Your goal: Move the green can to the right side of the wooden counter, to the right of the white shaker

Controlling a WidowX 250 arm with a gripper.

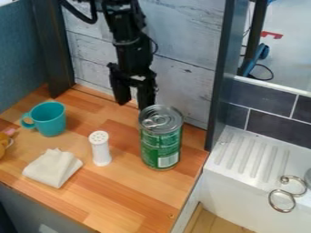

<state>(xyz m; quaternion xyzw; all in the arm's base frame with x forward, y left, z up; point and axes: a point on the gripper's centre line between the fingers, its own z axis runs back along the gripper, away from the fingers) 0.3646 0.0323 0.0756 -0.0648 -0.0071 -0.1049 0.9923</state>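
The black gripper (134,101) hangs at the back of the wooden counter, its two fingers pointing down and apart, with nothing between them. Just in front of it and slightly right stands a green can (161,143) with a silver pull-tab lid, upright; the right finger's tip is close to the can's rim, and whether they touch I cannot tell. A white shaker (100,149) with a holed top stands upright left of the can. Further left is a teal mug (48,119), upright, its handle to the left. A folded white cloth (52,168) lies in front of the mug.
The wooden counter (124,200) is bounded by a whitewashed plank wall behind and a dark post (220,77) at the right. A white ribbed sink drainboard (252,157) with metal rings (282,200) lies beyond. Part of an orange-brown item (5,144) shows at the left edge.
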